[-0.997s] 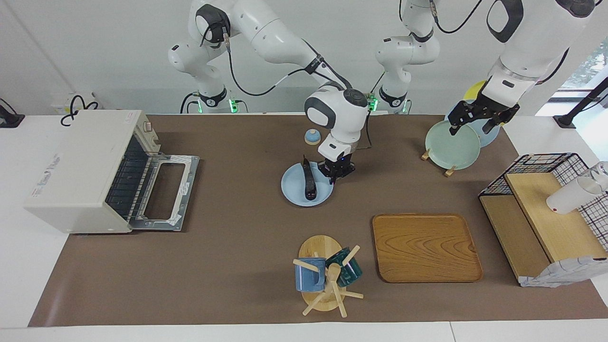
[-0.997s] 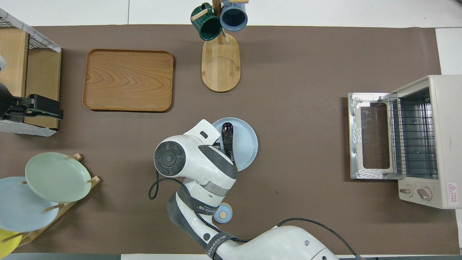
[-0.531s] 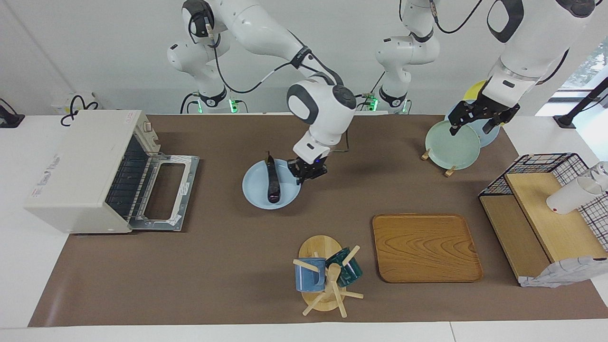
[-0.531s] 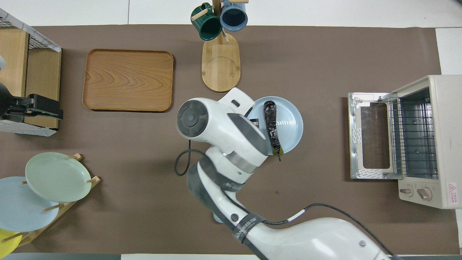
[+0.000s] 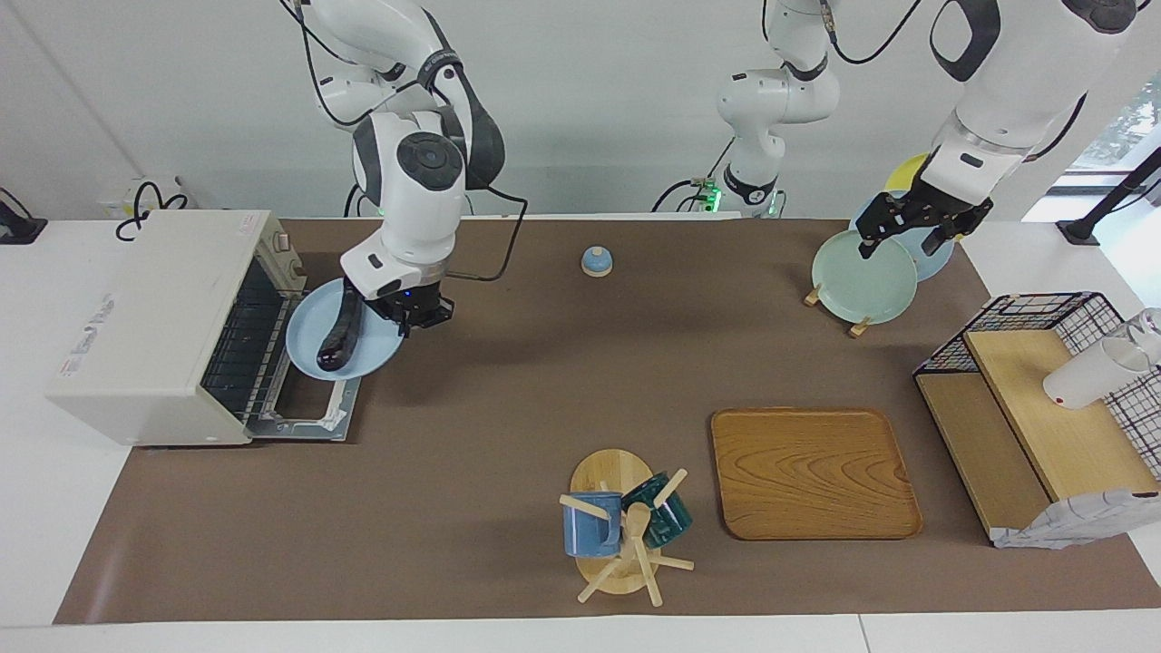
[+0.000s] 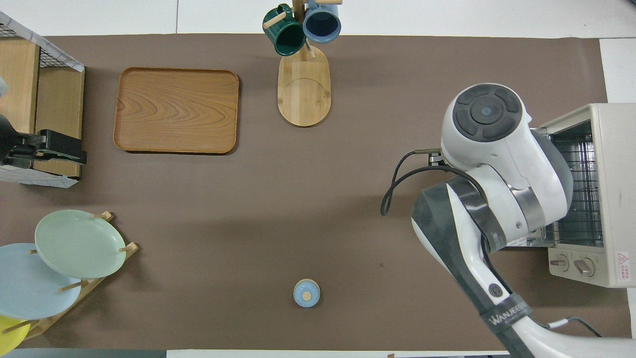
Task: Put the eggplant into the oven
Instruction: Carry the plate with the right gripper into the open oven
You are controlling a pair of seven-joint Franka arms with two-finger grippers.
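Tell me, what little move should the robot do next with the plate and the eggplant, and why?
Probably carry the light blue plate a bit farther into the oven. The right gripper grips the plate's rim, with the eggplant lying on it, up over the open door and just in front of the wire rack. The left gripper waits over the plate rack.

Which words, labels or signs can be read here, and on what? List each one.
"WANJEED": on the grey band round the right arm, low in the overhead view.
Red warning sticker with a triangle sign, on the oven beside its knobs: text too small to read.
Label on the oven's top: blurred, unreadable.
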